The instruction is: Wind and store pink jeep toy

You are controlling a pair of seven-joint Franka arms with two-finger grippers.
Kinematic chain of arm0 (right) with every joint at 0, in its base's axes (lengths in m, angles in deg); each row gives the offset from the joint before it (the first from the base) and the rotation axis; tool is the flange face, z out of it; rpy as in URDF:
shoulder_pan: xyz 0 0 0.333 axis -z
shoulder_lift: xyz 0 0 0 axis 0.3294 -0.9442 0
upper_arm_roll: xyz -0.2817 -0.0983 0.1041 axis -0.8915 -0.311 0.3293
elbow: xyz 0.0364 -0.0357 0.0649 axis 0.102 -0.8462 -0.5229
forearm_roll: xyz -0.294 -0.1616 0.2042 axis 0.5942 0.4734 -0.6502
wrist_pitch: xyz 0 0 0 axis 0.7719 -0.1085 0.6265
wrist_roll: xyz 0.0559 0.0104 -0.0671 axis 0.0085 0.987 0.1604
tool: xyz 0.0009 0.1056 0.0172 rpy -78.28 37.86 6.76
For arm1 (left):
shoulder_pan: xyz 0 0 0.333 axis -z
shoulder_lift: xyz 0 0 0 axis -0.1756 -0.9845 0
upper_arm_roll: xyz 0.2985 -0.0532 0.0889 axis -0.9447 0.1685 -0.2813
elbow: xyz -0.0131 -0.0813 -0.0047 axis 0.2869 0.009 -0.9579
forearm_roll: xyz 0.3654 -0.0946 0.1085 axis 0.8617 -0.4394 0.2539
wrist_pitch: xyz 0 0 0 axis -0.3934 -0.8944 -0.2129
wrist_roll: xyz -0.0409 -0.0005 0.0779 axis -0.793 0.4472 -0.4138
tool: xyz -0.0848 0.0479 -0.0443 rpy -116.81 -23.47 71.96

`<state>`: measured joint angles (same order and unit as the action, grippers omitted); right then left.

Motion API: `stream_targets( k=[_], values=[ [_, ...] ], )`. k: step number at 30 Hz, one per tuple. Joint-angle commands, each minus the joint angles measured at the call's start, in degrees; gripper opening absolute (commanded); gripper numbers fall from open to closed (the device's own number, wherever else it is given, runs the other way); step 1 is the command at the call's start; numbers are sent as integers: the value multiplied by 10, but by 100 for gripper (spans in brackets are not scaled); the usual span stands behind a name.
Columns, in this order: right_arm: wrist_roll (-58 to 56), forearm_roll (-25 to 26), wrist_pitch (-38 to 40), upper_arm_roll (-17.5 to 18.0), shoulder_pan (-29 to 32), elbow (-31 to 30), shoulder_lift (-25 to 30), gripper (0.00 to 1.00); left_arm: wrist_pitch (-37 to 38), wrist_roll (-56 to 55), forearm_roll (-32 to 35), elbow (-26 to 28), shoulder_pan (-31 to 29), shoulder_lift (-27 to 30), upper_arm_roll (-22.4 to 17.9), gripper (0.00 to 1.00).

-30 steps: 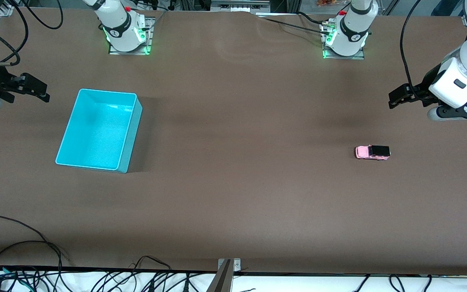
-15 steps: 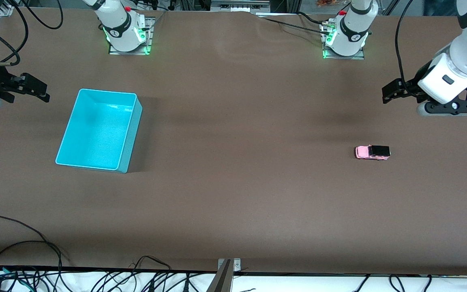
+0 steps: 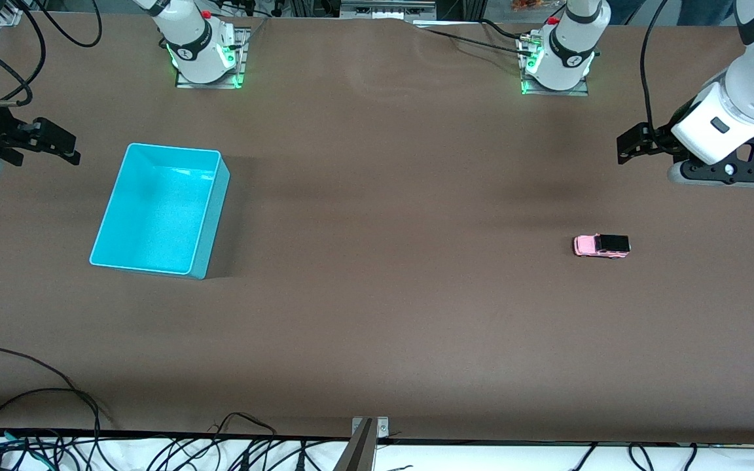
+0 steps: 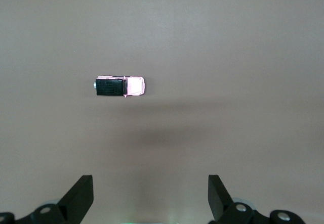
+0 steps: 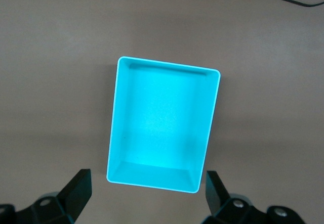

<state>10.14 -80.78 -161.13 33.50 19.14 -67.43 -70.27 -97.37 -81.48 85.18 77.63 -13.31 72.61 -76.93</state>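
Shifting since a second ago, the left pincer (image 3: 627, 149) is hanging over bare brown surface (image 3: 377, 314) at the left arm's end, fingers (image 4: 81, 196) spread wide and gripping nothing. Resting on its wheels, apart from that pincer and nearer the front camera than the spot below it, the tiny boxy pink jeep toy with a black roof panel (image 3: 601, 246) is touching nothing. At the right arm's end the right pincer (image 3: 63, 145) is waiting, wide open and empty, high above the rectangular cyan plastic bin (image 3: 217, 216).
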Motion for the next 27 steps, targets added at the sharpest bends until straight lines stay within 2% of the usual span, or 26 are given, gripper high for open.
stream_targets(
  k=[1, 5, 12, 18, 23, 27],
  values=[
    [-1, -11, 11, -1, 2, 8, 2, 100, 10, 23, 16, -38, -4, -26, 1, 100],
    [-1, -11, 11, -1, 2, 8, 2, 100, 10, 59, 25, -58, -5, -44, 2, 100],
    [-1, -11, 11, -1, 2, 8, 2, 100, 8, 228, 26, -65, -8, -76, -2, 100],
    [-1, -11, 11, -1, 2, 8, 2, 100, 5, 358, 24, -72, -43, -104, -2, 100],
    [-1, -11, 11, -1, 2, 8, 2, 100, -67, 483, 50, -59, -56, -107, -2, 100],
    [-1, -11, 11, -1, 2, 8, 2, 100, -90, 573, 82, -52, -64, -124, -2, 100]
  ],
)
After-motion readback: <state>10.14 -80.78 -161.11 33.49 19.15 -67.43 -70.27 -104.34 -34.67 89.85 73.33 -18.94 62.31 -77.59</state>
